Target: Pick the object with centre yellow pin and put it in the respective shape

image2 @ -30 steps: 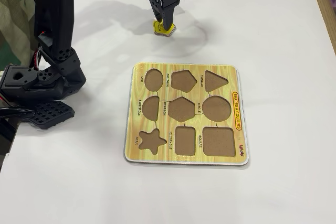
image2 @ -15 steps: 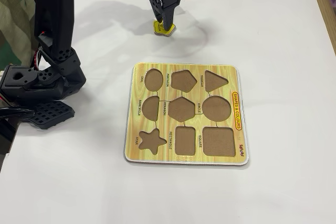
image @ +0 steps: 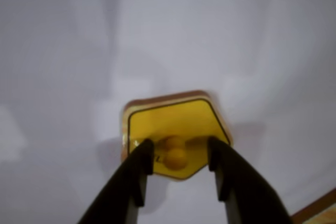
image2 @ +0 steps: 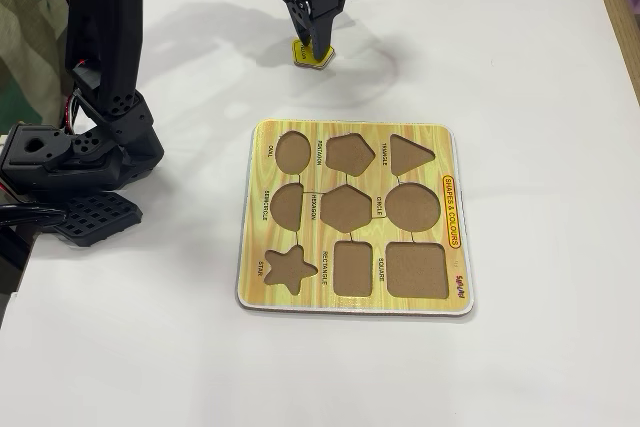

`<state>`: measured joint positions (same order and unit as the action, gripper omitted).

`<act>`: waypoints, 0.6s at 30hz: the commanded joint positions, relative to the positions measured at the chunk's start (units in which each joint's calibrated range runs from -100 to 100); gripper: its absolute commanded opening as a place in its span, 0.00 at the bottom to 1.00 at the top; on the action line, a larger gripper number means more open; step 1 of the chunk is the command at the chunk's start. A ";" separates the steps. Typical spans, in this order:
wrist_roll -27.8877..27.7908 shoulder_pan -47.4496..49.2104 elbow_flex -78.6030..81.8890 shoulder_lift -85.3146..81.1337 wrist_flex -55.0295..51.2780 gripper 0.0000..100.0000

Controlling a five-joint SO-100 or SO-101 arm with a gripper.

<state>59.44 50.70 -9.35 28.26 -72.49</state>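
Note:
The yellow pentagon piece point(image: 170, 121) with its yellow centre knob point(image: 176, 157) lies flat on the white table. In the fixed view the piece point(image2: 300, 51) is at the top, behind the puzzle board point(image2: 300, 299). My gripper point(image: 178, 153) is down over the piece and open. Its two black fingers point(image: 140, 174) straddle the knob with a gap on each side. In the fixed view the gripper point(image2: 314, 47) points down onto the piece. The brown pentagon recess point(image2: 349, 154) is in the board's top row, between the oval and the triangle recesses.
The arm's black base and shoulder point(image2: 75, 162) fill the left side of the fixed view. The board also holds hexagon point(image2: 346, 208), circle, star, rectangle and square recesses. A brown table edge point(image2: 620, 7) runs along the far right.
The gripper head has shifted only very slightly over the piece. The piece and the board have not moved.

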 commanded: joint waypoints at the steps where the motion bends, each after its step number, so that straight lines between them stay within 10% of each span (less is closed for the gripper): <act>1: -0.13 -0.99 -2.52 -0.90 3.18 0.12; 18: -0.23 -0.90 0.72 -0.90 2.23 0.12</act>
<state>59.44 50.70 -8.99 28.26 -69.92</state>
